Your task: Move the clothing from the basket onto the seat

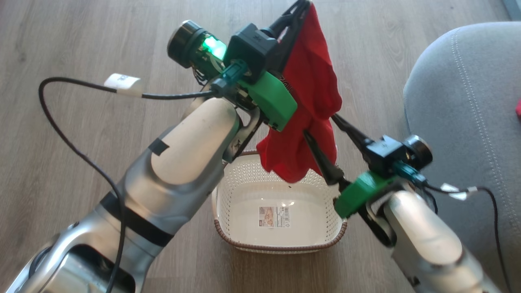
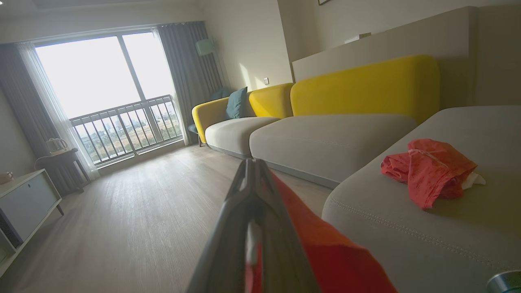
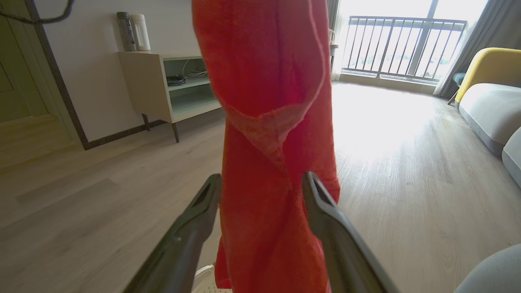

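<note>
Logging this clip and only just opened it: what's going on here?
The left gripper is shut on a red garment, holding it lifted clear of the basket, which has nothing in it but its label. The right gripper is open, with a finger on either side of the hanging cloth, not gripping it. A second garment lies bunched on the seat, so this looks like the last piece to carry over.

Left jaws hold red clothing [image 1: 311, 81] above basket [image 1: 244, 179].
</note>
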